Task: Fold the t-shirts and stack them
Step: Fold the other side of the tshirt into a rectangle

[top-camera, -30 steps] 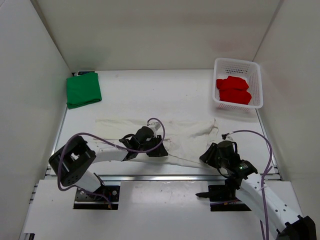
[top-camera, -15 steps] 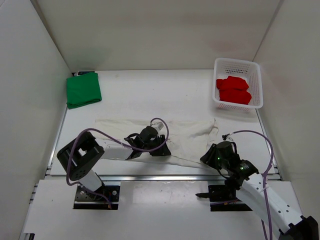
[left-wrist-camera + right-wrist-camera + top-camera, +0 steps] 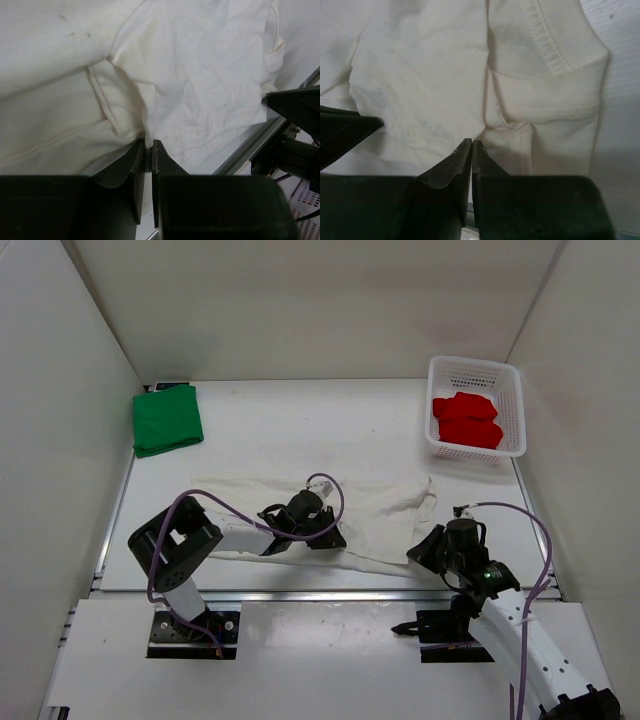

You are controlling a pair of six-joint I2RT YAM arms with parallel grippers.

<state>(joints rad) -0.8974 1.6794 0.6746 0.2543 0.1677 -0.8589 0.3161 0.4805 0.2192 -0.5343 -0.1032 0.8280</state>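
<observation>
- The right gripper [image 3: 468, 144] sits at the near right corner of the off-white t-shirt [image 3: 385, 512]. Its jaws are drawn almost together with the hem gathered at their tips, and I judge it has a thin pinch of cloth.
- The left gripper [image 3: 148, 144] is on the same near edge, toward the middle of the off-white t-shirt. Its jaws are narrowed to a slit, with a raised crease of cloth caught between the tips.
- The off-white t-shirt lies as a long, wrinkled band across the table [image 3: 300, 430]. It is narrower than a spread shirt would be, so it looks partly folded lengthwise.
- The step in hand, as I read it, is bringing the held edge to the near side with both arms.
- The next move calls for drawing both pinches together and evenly toward the near side, then laying that edge down and opening both grippers. The thin grips must not slip, and the layer beneath must not be dragged.
- Well beyond the off-white t-shirt's left end, the green t-shirt [image 3: 167, 420] rests folded into a square. That is the likely stacking spot.
- Well beyond its right end, the red t-shirt [image 3: 467, 420] lies bunched in the white basket [image 3: 475, 366], not yet folded.
- How many layers each pinch holds is hard to make out.
- In the overhead view the left arm covers part of the off-white t-shirt's near edge.
- Sleeves and collar cannot be sorted out among the wrinkles, apart from a stitched hem in the right wrist view.
</observation>
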